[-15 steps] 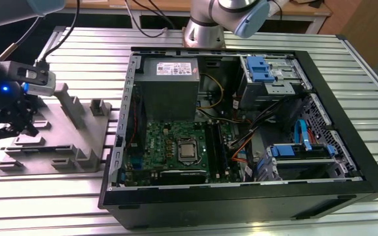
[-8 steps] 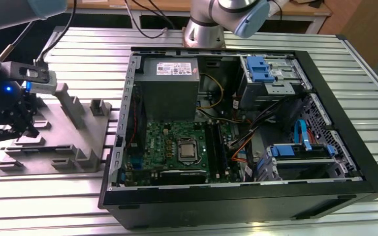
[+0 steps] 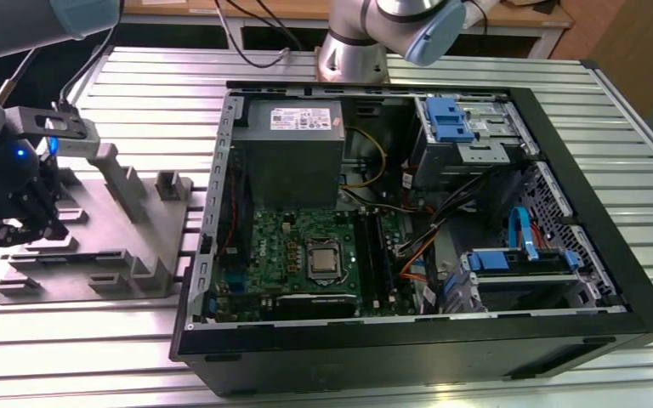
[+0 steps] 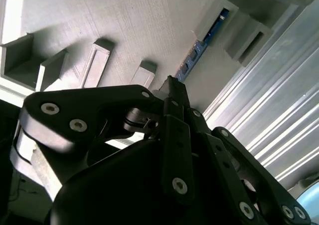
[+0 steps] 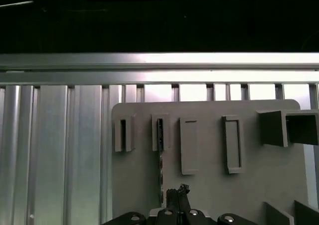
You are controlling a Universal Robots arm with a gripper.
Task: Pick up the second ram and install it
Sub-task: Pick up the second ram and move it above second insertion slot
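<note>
While the gripper (image 3: pixel 9 229) hangs low over the grey fixture (image 3: pixel 133 225) at the exterior view's left, the second ram (image 4: pixel 199 48) stands on edge in one of that fixture's narrow slots. It's not lifted out. The fixture sits flat on the slatted metal counter (image 3: pixel 77 340) and carries a row of similar slots plus a few taller blocks and pockets.

In the second wrist view the gripper tip is right at the near end of the ram. The blue-green board runs away from the tip into its slot. In the first wrist view the stick shows edge-on as a thin line, just beside the tip. The gripper is together, not clamped on the board, but contact isn't clear.

Just right of the fixture is an open black PC case (image 3: pixel 417 361), lying on its side on the counter. Contents, going left to right:
- Grey power supply (image 3: pixel 292 144) in the far left corner.
- Green motherboard (image 3: pixel 269 246) on the near side of the power supply, with the CPU (image 3: pixel 324 259) seated in its socket.
- Orange wires (image 3: pixel 411 255) right of the board.
- Upper drive cage (image 3: pixel 462 127) with a blue latch, far right corner.
- Lower drive cage (image 3: pixel 519 276), near right, with a blue cable (image 3: pixel 519 229) running into it.
</note>
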